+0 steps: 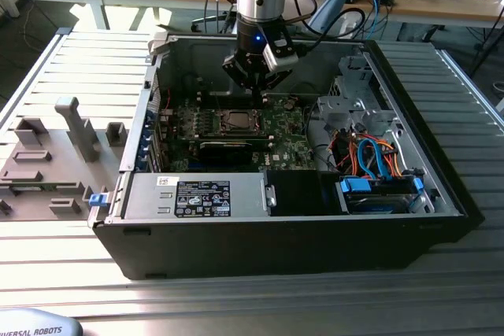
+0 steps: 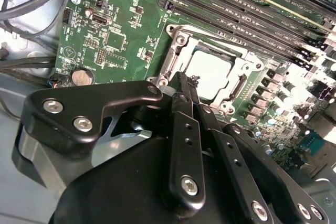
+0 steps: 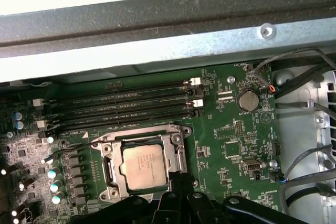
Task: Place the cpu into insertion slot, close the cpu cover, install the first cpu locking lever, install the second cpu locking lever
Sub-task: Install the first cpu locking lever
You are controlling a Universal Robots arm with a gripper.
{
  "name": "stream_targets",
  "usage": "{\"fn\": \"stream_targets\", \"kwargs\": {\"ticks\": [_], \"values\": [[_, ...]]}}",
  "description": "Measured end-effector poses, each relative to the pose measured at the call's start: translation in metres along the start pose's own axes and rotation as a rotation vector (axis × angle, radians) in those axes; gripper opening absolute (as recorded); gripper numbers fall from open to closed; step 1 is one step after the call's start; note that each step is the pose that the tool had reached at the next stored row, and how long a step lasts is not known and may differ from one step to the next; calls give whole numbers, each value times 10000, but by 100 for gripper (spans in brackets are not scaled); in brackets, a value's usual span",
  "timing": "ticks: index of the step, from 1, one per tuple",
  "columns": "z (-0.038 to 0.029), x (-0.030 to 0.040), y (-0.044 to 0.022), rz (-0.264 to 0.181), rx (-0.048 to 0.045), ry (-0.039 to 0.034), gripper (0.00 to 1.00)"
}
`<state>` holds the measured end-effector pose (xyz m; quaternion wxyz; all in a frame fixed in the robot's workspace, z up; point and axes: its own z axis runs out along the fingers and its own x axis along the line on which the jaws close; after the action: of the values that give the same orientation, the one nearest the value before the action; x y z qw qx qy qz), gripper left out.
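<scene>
The cpu (image 3: 144, 166) lies flat in the insertion slot (image 1: 236, 121) on the green motherboard, its silver top showing through the window of the cpu cover (image 3: 140, 141). The cover lies down flat around the cpu (image 2: 210, 71). A thin wire locking lever (image 3: 68, 151) sticks out from one corner of the socket. My gripper (image 2: 190, 90) is shut, its black fingers (image 2: 181, 114) pressed together with nothing visible between them. The tips hover at the socket's edge, right beside the cover (image 2: 239, 85). In the exterior view the gripper (image 1: 258, 94) hangs just behind the socket, inside the open case.
Long black memory slots (image 3: 121, 106) run beside the socket. The case walls (image 1: 370, 218) surround the board. A silver power supply (image 1: 197, 194) sits at the front. A drive cage with orange and blue cables (image 1: 374, 155) is on the exterior view's right. Grey fixtures (image 1: 75, 127) stand outside on the left.
</scene>
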<state>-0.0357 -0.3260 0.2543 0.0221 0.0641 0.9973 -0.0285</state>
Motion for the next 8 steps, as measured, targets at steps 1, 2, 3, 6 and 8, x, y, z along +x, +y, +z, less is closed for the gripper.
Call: {"fn": "stream_targets", "kwargs": {"ticks": [1,2,3,6,8], "values": [[0,0,0,-24,-1,-1,11],[0,0,0,-52,-2,-3,11],[0,0,0,-81,-3,-4,11],[0,0,0,-129,-6,-7,11],[0,0,0,-159,-7,-8,11]]}}
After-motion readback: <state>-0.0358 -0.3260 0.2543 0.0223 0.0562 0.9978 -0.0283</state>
